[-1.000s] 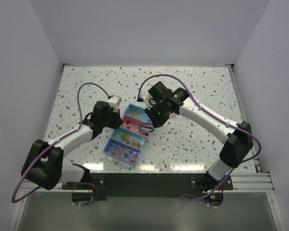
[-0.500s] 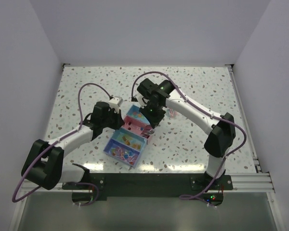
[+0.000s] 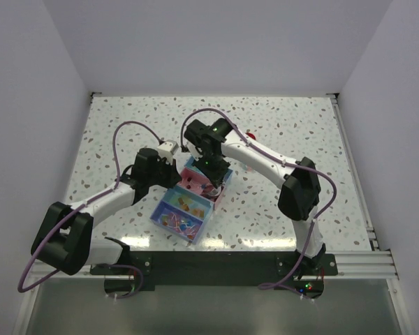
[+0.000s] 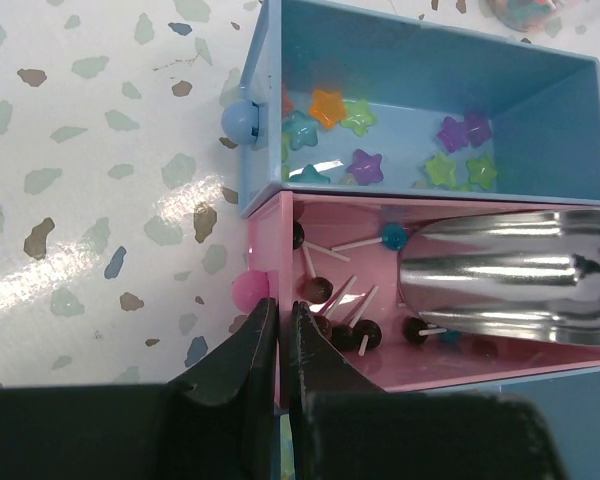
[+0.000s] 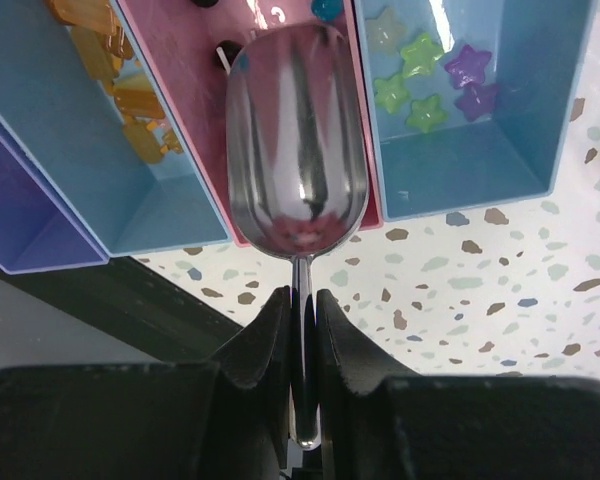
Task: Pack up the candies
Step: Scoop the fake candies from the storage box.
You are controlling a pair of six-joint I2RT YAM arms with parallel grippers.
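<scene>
Four narrow trays lie side by side. The blue tray [image 4: 420, 55] holds star-shaped candies [image 4: 363, 163] in several colours. Beside it, the pink tray [image 4: 272, 250] holds dark ball lollipops [image 4: 342, 332] on white sticks. Orange candies [image 5: 130, 100] lie in a second blue tray [image 5: 70, 170]. My left gripper [image 4: 280, 308] is shut on the pink tray's end wall, next to its pink knob [image 4: 247, 290]. My right gripper [image 5: 302, 297] is shut on the handle of a metal scoop [image 5: 298, 150]. The scoop's bowl hangs over the pink tray, and I see no candy in it.
A purple tray [image 5: 20, 225] is the nearest of the row, towards the arms' black base rail [image 3: 216, 262]. A round red lid [image 3: 251, 135] sits on a clear jar behind the right arm. The clear jar of mixed sweets [image 4: 528, 8] peeks in beyond the blue tray.
My right arm has turned the scoop a little, still over the pink tray. The left arm and the trays have not moved.
</scene>
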